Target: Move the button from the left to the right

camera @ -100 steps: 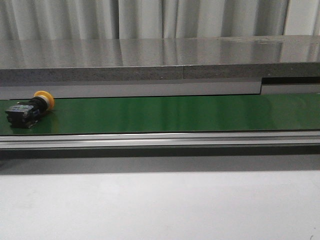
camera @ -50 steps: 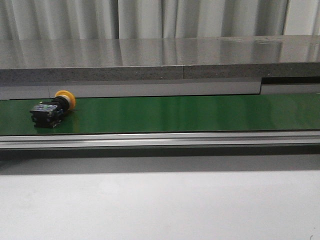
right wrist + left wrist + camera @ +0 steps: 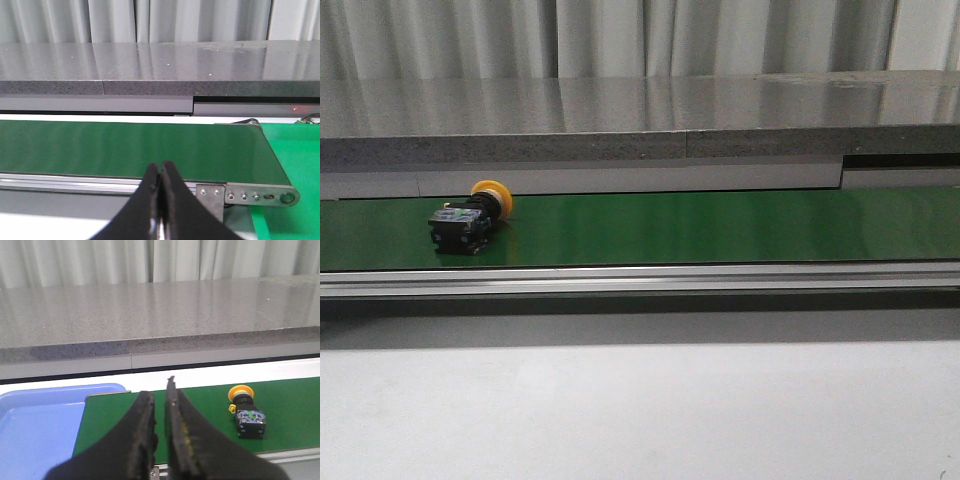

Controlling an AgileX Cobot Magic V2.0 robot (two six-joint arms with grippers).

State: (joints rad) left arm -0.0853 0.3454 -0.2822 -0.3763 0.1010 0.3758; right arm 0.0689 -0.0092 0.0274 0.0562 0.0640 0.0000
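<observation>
The button [image 3: 470,216] lies on its side on the green belt [image 3: 720,228], at the left part of it. Its yellow cap points to the far side and its black box body points to the near side. It lies flat like this, so it should not roll off.

In the left wrist view the left claw [image 3: 160,410] waits near the left end of the belt, with the button [image 3: 246,412] off to its right. Its two fingers stand close together with only a thin gap, and they hold nothing. A blue tray [image 3: 35,420] sits just left of the belt's end.

The right claw [image 3: 160,176] waits near the right end of the belt [image 3: 150,147]. Its fingers are pressed together and hold nothing. The belt part in front of it has no button yet. I think it waits there because the button must end up on the right.
</observation>
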